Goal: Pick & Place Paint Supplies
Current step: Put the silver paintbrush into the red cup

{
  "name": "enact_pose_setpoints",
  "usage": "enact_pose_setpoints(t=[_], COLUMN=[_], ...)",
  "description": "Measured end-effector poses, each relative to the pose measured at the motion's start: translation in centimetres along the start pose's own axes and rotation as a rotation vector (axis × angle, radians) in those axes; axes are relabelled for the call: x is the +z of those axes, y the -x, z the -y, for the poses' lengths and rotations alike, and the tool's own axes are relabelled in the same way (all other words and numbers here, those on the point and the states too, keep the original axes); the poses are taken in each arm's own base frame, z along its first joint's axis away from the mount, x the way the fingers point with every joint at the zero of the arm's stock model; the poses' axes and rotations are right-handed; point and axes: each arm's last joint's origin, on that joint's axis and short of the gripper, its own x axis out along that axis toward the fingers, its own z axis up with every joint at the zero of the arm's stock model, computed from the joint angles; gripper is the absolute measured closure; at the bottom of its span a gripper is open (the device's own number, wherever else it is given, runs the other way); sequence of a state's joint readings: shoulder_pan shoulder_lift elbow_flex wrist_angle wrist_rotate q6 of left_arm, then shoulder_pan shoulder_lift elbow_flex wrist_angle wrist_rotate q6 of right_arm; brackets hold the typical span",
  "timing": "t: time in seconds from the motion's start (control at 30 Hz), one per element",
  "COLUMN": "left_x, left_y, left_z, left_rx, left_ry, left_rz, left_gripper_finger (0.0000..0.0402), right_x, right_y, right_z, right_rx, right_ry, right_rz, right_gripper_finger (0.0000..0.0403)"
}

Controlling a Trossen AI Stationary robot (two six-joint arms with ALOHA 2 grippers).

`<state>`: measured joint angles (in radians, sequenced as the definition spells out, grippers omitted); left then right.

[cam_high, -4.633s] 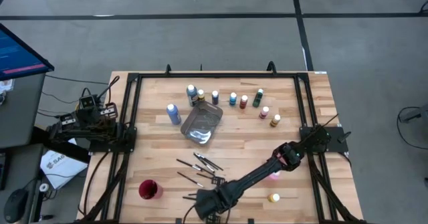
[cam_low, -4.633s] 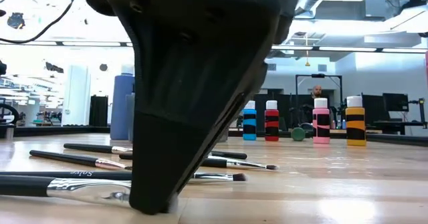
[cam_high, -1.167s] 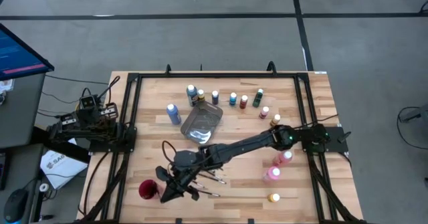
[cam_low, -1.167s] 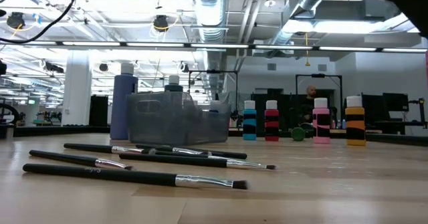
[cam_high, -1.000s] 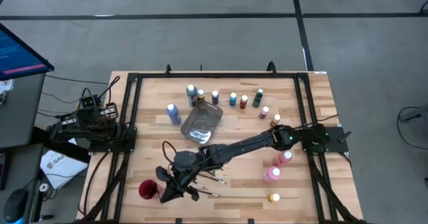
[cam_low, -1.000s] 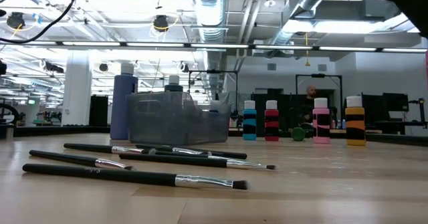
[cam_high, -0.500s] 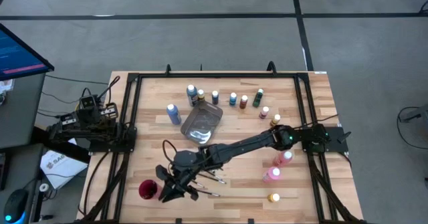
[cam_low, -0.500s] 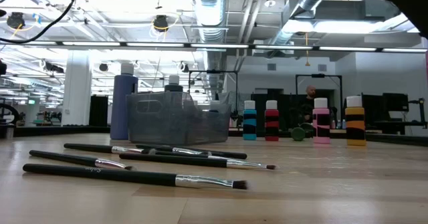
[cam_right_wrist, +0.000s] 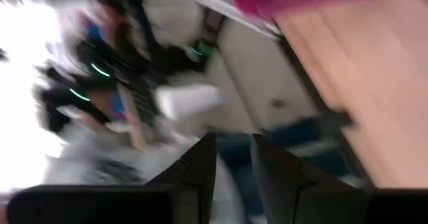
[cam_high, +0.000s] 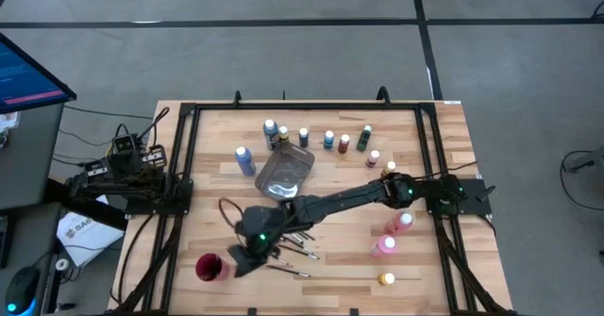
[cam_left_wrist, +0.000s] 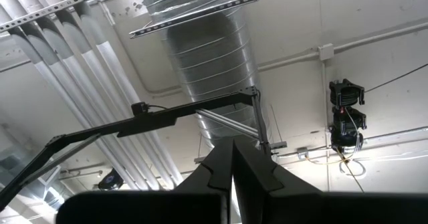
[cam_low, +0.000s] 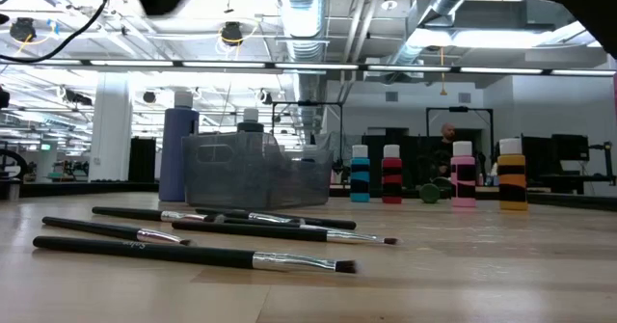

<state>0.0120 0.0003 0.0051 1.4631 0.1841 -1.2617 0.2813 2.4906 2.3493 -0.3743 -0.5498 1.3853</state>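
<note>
Beside red cup (cam_high: 209,268), right claw (cam_high: 247,256) slightly parted, holding nothing

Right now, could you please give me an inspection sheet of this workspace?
Surface: pale wooden tabletop in a black frame.
Job's things: small pale-capped paint bottles standing along the far side; thin dark paintbrushes lying near the front.
Clutter: grey plastic tray; round red cup.
Claws: right claw beside the cup, slightly open, empty; left claw parked off the table's left edge, shut.
Cables: black cables at left.
Surroundings: a distant person.
</note>
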Motion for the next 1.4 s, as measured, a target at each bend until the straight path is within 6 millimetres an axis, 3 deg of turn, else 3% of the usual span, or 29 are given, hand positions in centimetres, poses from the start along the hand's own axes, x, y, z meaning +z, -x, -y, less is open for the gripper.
enact_pose_setpoints(t=[0.2, 0.43, 0.57, 0.7, 0.87, 1.03, 1.23, 1.4], left_x=[0.0, 0.0, 0.0, 0.0, 0.0, 0.0, 0.0, 0.0], left_y=[0.0, 0.0, 0.0, 0.0, 0.0, 0.0, 0.0, 0.0], left_z=[0.0, 0.0, 0.0, 0.0, 0.0, 0.0, 0.0, 0.0], left_rx=[0.000, 0.001, 0.001, 0.001, 0.000, 0.001, 0.001, 0.000], left_ry=[0.000, 0.000, 0.000, 0.000, 0.000, 0.000, 0.000, 0.000], left_rz=[0.000, 0.000, 0.000, 0.000, -0.001, 0.000, 0.000, 0.000], left_gripper_finger=[0.0399, 0.0399, 0.0399, 0.0399, 0.0399, 0.0399, 0.0399, 0.0399], right_x=[-3.5, -8.8, -11.5, -13.2, -13.7, -13.0, -12.5, -12.4], right_y=[0.4, 2.7, 2.4, 1.2, -0.5, -1.2, -1.9, -2.6], right_z=[2.1, 2.4, 3.0, 3.1, 3.4, 5.4, 8.3, 9.1], right_rx=[-0.317, -0.727, -0.891, -0.909, -0.860, -0.899, -0.945, -0.910], right_ry=[0.187, 0.325, 0.452, 0.551, 0.660, 0.663, 0.642, 0.655], right_rz=[-0.154, -0.196, -0.203, -0.197, -0.118, -0.116, -0.139, -0.119], right_gripper_finger=[0.0312, 0.0312, 0.0307, 0.0280, 0.0225, 0.0182, 0.0178, 0.0189])
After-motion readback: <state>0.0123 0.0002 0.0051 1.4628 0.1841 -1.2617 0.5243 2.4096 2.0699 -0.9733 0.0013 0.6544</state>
